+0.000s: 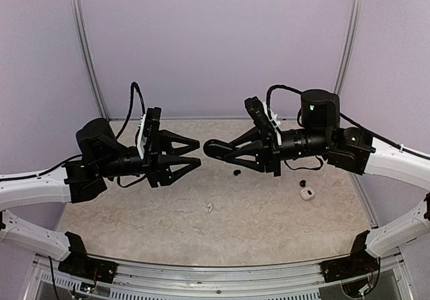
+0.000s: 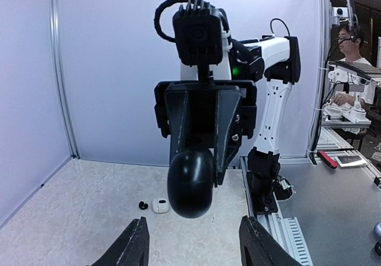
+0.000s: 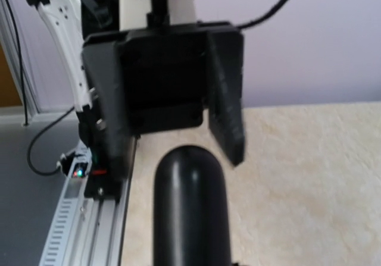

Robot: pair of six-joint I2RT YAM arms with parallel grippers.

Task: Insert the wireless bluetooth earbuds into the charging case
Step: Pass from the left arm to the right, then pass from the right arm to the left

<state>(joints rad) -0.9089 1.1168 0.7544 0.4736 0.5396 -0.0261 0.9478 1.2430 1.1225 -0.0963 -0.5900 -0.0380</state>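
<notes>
The left gripper (image 1: 195, 154) hangs above the left half of the bench (image 1: 134, 213). It points right, and its two fingers (image 2: 136, 245) stand apart with nothing between them, so it is released. Below and a little to its right, a white earbud (image 1: 209, 207) lies alone on the bench, about midway between the side edges and closer to the near edge than the other two earbuds.

Just right of the left gripper's tips, and apart from them, is the charging case (image 2: 190, 185), a glossy black rounded shell held in the air over the middle of the bench. The right gripper (image 1: 218, 150) is clenched on it and points left, straight at the left gripper.

Under the right gripper, a black earbud (image 1: 236, 172) lies on the bench just right of centre. Near the right edge, a second black earbud (image 1: 302, 183) lies just beside a small white case (image 1: 308, 193), which lies nearer the near edge. All three earbuds are outside the charging case.
</notes>
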